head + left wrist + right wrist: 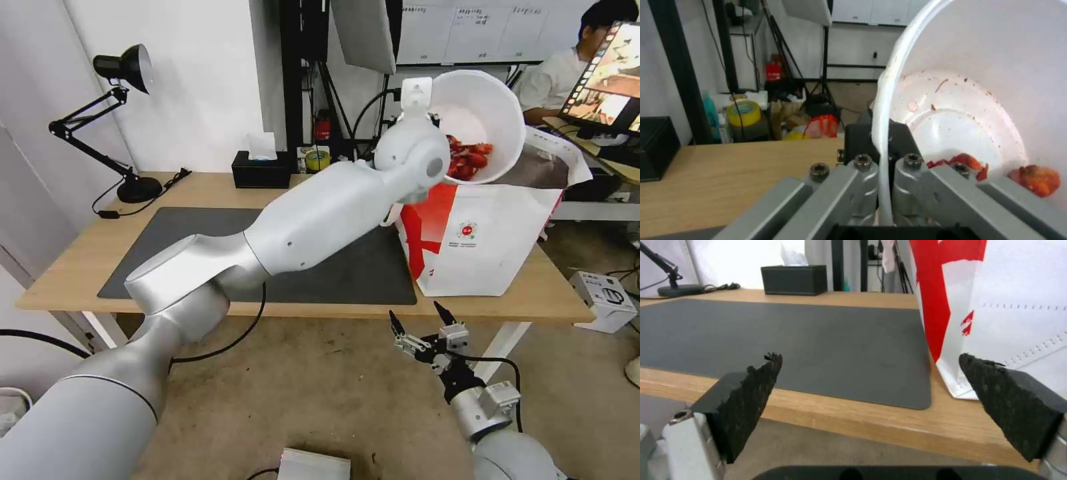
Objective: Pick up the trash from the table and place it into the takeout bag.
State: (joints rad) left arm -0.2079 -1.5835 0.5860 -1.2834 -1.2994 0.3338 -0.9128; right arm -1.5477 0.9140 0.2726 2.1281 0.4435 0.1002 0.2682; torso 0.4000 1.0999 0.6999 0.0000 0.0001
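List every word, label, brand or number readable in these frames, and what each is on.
None can be read outright.
Takeout bag: small round red logo with a line beneath, too small to read.
Whiteboard on the back wall: rows of writing, too small to read.
Yellow tape roll: printed face, blurred.
White bowl held in the left hand: no print visible.
Black tissue box: no label visible.

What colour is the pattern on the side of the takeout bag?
Red on white: the takeout bag has a broad red cross-like band and a small round red logo, clearest in the head view.

No legible text anywhere
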